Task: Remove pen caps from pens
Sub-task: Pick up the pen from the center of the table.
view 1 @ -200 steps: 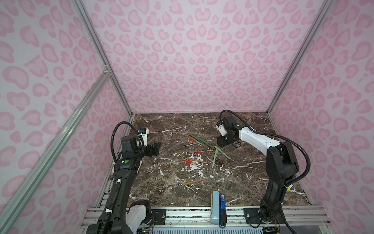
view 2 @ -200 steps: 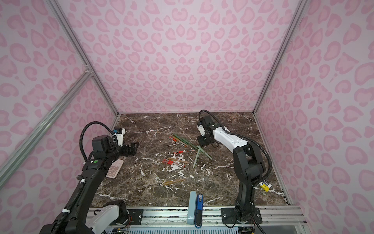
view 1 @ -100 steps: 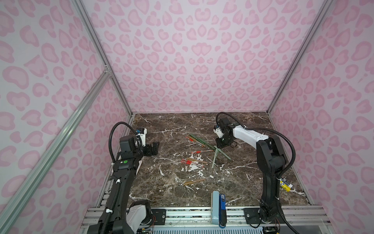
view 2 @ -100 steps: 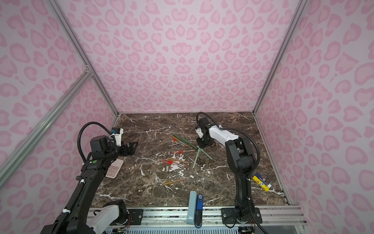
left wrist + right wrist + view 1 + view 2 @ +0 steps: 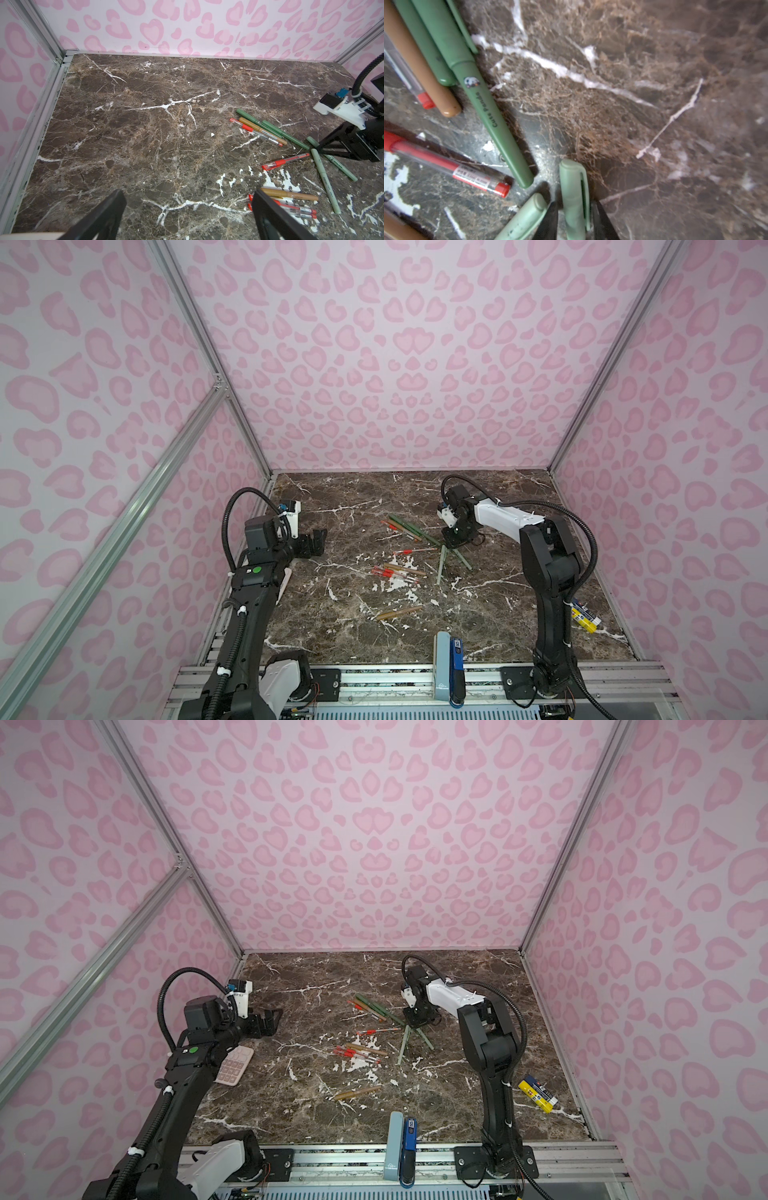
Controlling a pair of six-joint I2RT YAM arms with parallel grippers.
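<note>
Brown marble tabletop [image 5: 332, 626] (white-veined), pink heart-print walls [image 5: 395, 364], scattered pens [image 5: 405, 569]

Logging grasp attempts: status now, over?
Left gripper open, empty. Right gripper straddling pale green pen at capped end, grip unconfirmed. Neighbouring pen crowds one finger.

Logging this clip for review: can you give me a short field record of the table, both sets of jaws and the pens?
surface: brown marble table
pens: green, tan and red-and-clear, scattered mid-table
left jaws: open, empty, off to the side of the pens
right jaws: low at the table, either side of pale green pen; contact unclear
cap: on that pen, clip showing
other: yellow-and-blue box, pink keypad
</note>
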